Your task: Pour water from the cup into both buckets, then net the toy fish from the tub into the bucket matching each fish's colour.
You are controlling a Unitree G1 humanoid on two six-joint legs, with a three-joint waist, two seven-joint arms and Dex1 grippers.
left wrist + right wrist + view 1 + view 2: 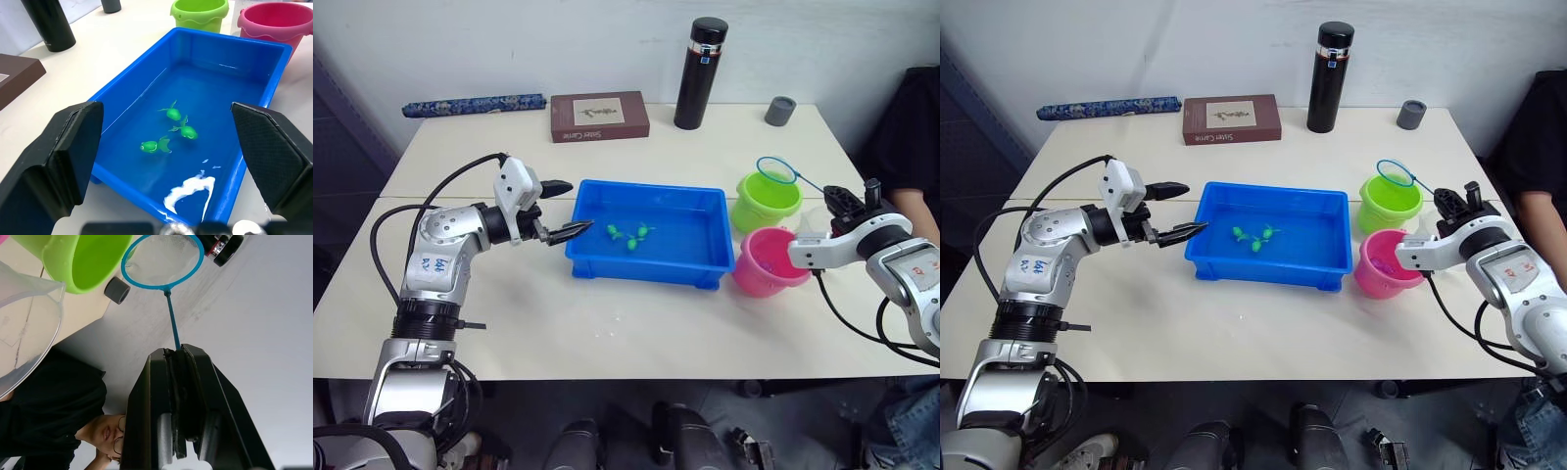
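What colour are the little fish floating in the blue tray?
Green, all three fish; the left wrist view shows them best.

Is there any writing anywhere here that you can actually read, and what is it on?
Brown box: pale lettering along its front edge, reading 'Sister Carrie'.
Left arm's white sticker: handwritten marks, not legible.
Black flask: a small label near the top, unreadable.
Right arm's sticker: red handwritten marks, not legible.

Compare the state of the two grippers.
The left gripper is open and empty beside the tub; the right gripper is shut on the net handle. The left is raised high at the tub's end; the right holds the hoop over the green bucket. Both have black fingers.
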